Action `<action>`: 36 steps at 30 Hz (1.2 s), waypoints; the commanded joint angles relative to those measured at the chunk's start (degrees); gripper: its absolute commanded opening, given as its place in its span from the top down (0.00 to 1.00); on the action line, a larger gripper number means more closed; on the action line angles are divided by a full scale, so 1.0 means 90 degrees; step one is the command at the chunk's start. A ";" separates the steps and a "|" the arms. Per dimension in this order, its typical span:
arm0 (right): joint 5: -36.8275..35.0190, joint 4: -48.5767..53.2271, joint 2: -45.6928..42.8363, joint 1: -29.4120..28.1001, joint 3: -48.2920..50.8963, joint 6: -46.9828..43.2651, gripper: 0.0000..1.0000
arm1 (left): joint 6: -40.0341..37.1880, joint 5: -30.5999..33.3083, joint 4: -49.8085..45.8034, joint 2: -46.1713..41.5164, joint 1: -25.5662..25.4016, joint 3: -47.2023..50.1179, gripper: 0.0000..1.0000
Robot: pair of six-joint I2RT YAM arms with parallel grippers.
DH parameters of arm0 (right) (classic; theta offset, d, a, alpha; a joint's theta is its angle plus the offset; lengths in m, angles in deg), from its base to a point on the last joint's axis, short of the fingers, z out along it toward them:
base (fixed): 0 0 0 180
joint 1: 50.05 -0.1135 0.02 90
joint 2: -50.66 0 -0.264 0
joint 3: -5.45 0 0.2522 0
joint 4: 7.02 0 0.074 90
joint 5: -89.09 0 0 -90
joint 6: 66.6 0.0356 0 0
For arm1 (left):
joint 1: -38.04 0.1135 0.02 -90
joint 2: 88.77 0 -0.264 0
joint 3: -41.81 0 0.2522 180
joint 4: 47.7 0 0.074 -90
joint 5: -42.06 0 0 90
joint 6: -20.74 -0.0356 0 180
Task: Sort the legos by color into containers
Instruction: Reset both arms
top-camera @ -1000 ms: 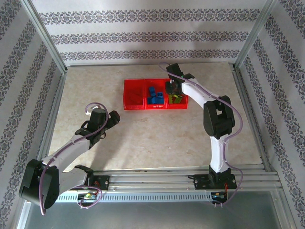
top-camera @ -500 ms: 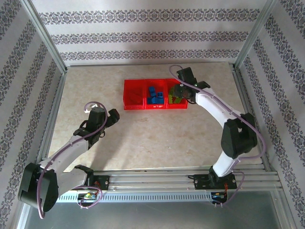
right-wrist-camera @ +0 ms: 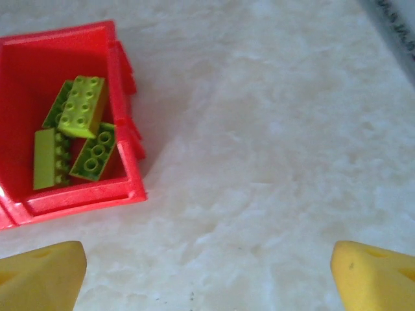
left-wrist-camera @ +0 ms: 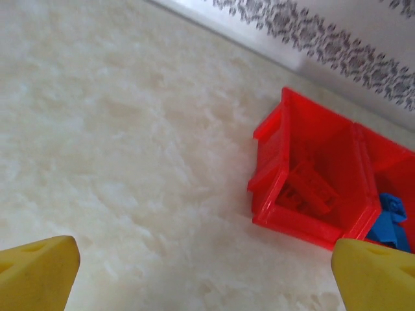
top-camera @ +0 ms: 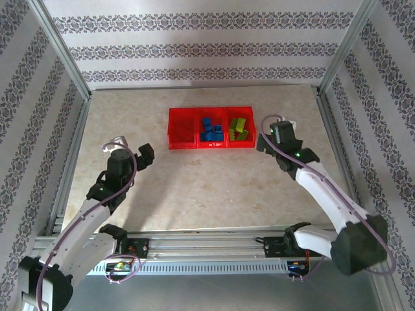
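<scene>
Sorting judged done | left gripper [left-wrist-camera: 207, 269], right gripper [right-wrist-camera: 207, 269]: apart, empty | withdraw high, clear of translucent red plastic three-bin tray [top-camera: 194, 146], upper centre

Red legos [left-wrist-camera: 306, 189] indistinct in bin [left-wrist-camera: 319, 137]

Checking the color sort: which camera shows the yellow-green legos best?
Right wrist: the yellow-green legos lie close and sharp in the end bin, studs visible. Top external shows them as small green blobs. Left wrist faces the leftmost bin.
</scene>
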 commanded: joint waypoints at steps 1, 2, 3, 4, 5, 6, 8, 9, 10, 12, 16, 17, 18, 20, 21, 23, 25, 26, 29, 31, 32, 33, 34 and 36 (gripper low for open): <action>-0.0516 -0.0250 -0.0609 0.0129 0.0460 0.0039 0.02 | -0.0624 0.0503 -0.0118 -0.0414 0.0078 0.0054 0.00; -0.0593 -0.0270 -0.0831 0.0167 0.0582 0.0028 0.02 | -0.0713 0.0613 -0.0134 -0.0548 0.0077 0.0080 0.00; -0.0696 -0.0273 -0.0991 0.0198 0.0685 0.0038 0.02 | -0.0790 0.0724 -0.0142 -0.0651 0.0084 0.0109 0.00; -0.0821 -0.0291 -0.1162 0.0221 0.0817 0.0043 0.02 | -0.0875 0.0861 -0.0161 -0.0766 0.0076 0.0141 0.00; -0.0916 -0.0319 -0.1313 0.0252 0.0930 0.0032 0.02 | -0.0963 0.1000 -0.0171 -0.0864 0.0083 0.0180 0.00; -0.0983 -0.0362 -0.1414 0.0280 0.1023 0.0003 0.02 | -0.1033 0.1127 -0.0176 -0.0950 0.0077 0.0207 0.00; -0.1078 -0.0531 -0.1625 0.0332 0.1230 -0.0080 0.02 | -0.1253 0.1391 -0.0162 -0.1096 0.0083 0.0285 0.00; -0.1103 -0.0620 -0.1678 0.0351 0.1316 -0.0119 0.02 | -0.1355 0.1503 -0.0139 -0.1139 0.0088 0.0317 0.00; -0.1142 -0.0733 -0.1713 0.0358 0.1405 -0.0160 0.02 | -0.1472 0.1645 -0.0095 -0.1170 0.0085 0.0356 0.00; -0.1246 -0.0886 -0.1690 0.0398 0.1508 -0.0209 0.02 | -0.1687 0.1867 0.0019 -0.1183 0.0102 0.0450 0.00; -0.1432 -0.1120 -0.1439 0.0499 0.1598 -0.0276 0.02 | -0.2062 0.2031 0.0287 -0.1058 0.0241 0.0597 0.00; -0.1451 -0.1266 -0.1376 0.0531 0.1653 -0.0333 0.02 | -0.2173 0.2032 0.0402 -0.0997 0.0292 0.0640 0.00; -0.1466 -0.1385 -0.1322 0.0552 0.1693 -0.0382 0.02 | -0.2267 0.2007 0.0526 -0.0939 0.0349 0.0666 0.00; -0.1466 -0.1657 -0.1202 0.0583 0.1801 -0.0553 0.02 | -0.2447 0.1871 0.0783 -0.0743 0.0536 0.0725 0.00; -0.1513 -0.1827 -0.1156 0.0590 0.1863 -0.0631 0.02 | -0.2466 0.1798 0.0877 -0.0624 0.0640 0.0723 0.00; -0.1616 -0.2129 -0.1061 0.0605 0.1987 -0.0823 0.02 | -0.2467 0.1423 0.0966 -0.0275 0.0975 0.0650 0.00; -0.1649 -0.2391 -0.1006 0.0617 0.2086 -0.1005 0.02 | -0.2476 0.1024 0.1071 0.0122 0.1292 0.0554 0.00; -0.1652 -0.2526 -0.0978 0.0634 0.2142 -0.1093 0.02 | -0.2503 0.0840 0.1152 0.0354 0.1433 0.0514 0.00; -0.1618 -0.2891 -0.0898 0.0677 0.2296 -0.1339 0.02 | -0.2710 0.0564 0.1582 0.0930 0.1661 0.0474 0.00; -0.1608 -0.3168 -0.0877 0.0696 0.2404 -0.1471 0.02 | -0.2840 0.0453 0.2007 0.1220 0.1747 0.0548 0.01; -0.1599 -0.3280 -0.0858 0.0713 0.2439 -0.1500 0.02 | -0.2861 0.0396 0.2191 0.1360 0.1803 0.0572 0.00; -0.1573 -0.3362 -0.0855 0.0745 0.2469 -0.1528 0.02 | -0.2884 0.0342 0.2323 0.1479 0.1857 0.0586 0.01; -0.1527 -0.3450 -0.0847 0.0776 0.2498 -0.1543 0.02 | -0.2910 0.0283 0.2460 0.1609 0.1902 0.0594 0.01; -0.1422 -0.3609 -0.0820 0.0865 0.2558 -0.1541 0.02 | -0.3002 0.0242 0.2713 0.1820 0.1972 0.0611 0.00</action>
